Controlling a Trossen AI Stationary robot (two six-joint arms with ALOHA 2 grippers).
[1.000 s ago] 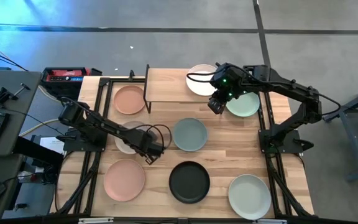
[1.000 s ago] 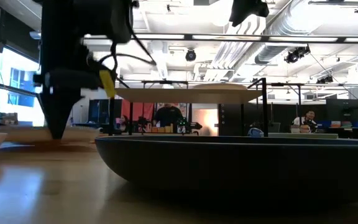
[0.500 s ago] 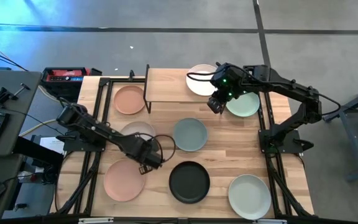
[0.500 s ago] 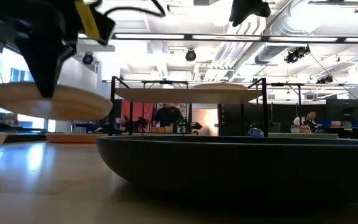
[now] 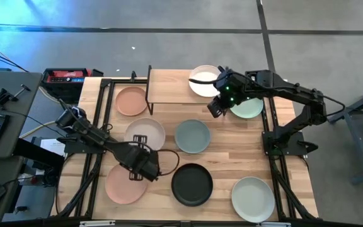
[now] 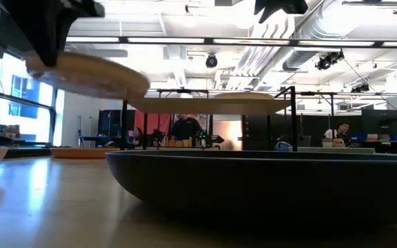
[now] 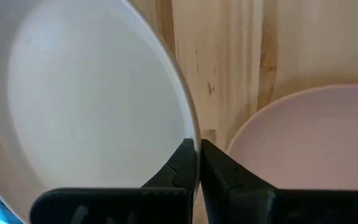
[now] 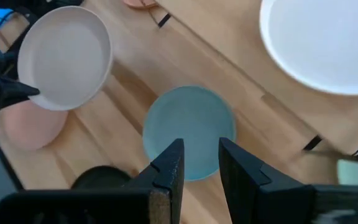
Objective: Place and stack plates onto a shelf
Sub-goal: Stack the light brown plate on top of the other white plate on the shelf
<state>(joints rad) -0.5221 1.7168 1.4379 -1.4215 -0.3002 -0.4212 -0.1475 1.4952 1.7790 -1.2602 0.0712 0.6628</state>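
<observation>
- The left hand (image 5: 145,165) is clamped tight on the near rim of a round, matte, off-white plate (image 5: 145,133), carrying it clear of the light wooden worktop (image 5: 225,148); in the low view the plate (image 6: 88,74) hangs tilted in the air (an edge pinch lets the far side droop).
- Beside it lies a peach-pink round plate (image 7: 316,143), flat on the worktop.
- The shelf, a light wooden top on thin black legs (image 5: 178,93), stands at the far middle; a white round plate (image 5: 201,81) rests at its right end.
- The right hand (image 5: 214,107) hovers at the front of the shelf's right end, fingers partly apart, holding nothing, probably keeping clear.
</observation>
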